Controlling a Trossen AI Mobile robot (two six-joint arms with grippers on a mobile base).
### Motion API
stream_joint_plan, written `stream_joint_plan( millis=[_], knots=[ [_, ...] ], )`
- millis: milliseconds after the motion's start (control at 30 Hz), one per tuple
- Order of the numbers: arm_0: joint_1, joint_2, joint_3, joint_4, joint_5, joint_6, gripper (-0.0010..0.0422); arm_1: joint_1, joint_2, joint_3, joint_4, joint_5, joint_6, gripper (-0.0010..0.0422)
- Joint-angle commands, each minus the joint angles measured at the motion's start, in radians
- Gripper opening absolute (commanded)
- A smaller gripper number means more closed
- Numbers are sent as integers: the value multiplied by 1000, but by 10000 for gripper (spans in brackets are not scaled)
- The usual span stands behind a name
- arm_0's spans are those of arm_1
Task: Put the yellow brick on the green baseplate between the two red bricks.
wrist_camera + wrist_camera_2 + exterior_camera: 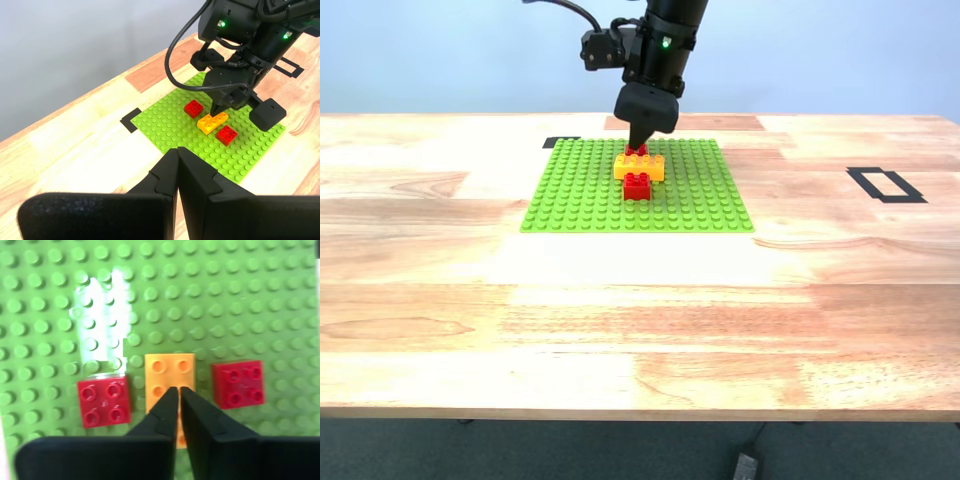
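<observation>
The baseplate point(590, 195) lies flat on our table point(640, 320); on it the yellow brick point(640, 167) sits between two red bricks point(104, 401) — light, stiff, slick, best pinched across its long sides. Our second gripper point(178, 395) hovers pressed together just over it; our first gripper point(177, 157), also closed, hangs well apart.

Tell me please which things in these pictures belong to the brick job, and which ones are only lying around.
Belong to the job:
- yellow brick, already on the plate between the reds
- green baseplate
- two red bricks
- my second gripper, jaws closed above the yellow brick

Only lying around:
- black tape rectangle on the table
- black tape piece at the baseplate's corner
- my first gripper, closed, away from the bricks
</observation>
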Motion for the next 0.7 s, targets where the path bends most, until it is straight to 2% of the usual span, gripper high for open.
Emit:
stream_joint_plan(
  millis=[33,533,700],
  knots=[
    [0,0,0,1,0,0,0,0,1,-20,2,5,3,10],
    [0,0,0,1,0,0,0,8,40,-34,28,9,-9,10],
    [0,0,0,3,0,2,0,21,50,-34,49,39,-75,10]
  ],
)
